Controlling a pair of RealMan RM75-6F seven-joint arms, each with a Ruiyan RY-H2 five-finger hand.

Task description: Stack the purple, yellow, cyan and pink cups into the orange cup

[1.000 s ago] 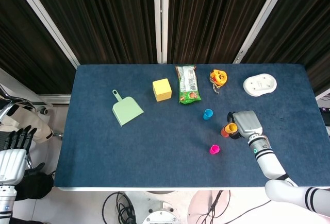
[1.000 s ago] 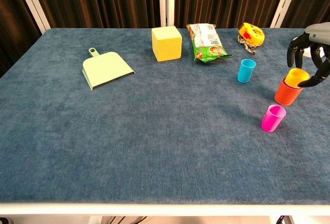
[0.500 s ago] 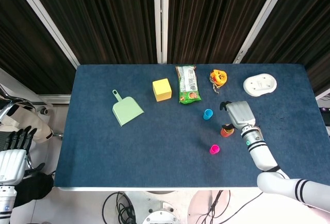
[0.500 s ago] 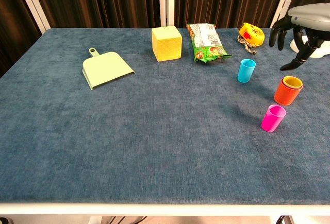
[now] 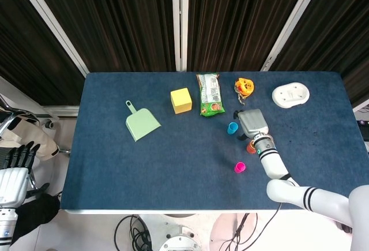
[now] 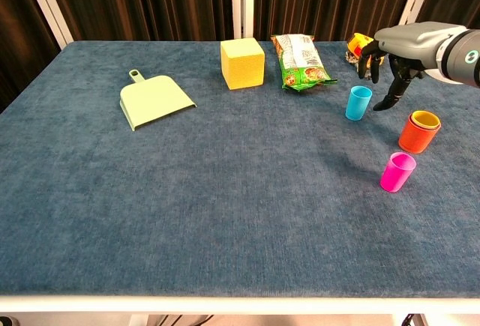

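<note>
Nearest the front edge of the dark blue felt tabletop [image 6: 225, 213], toward its right side, the small pink plastic cup [image 6: 397, 171] stands upright and alone, and just behind it the orange plastic cup [image 6: 418, 133] already carries the yellow cup [image 6: 427, 120] nested inside; I cannot see a purple one. Farther back the small cyan plastic cup [image 6: 358, 103] stands upright, with the right hand [image 6: 395, 50] poised just beside and above it, fingers [image 6: 392, 95] spread, holding nothing. It looks light, stiff, smooth and easily tipped, so pinching its upper wall near the rim seems best
</note>
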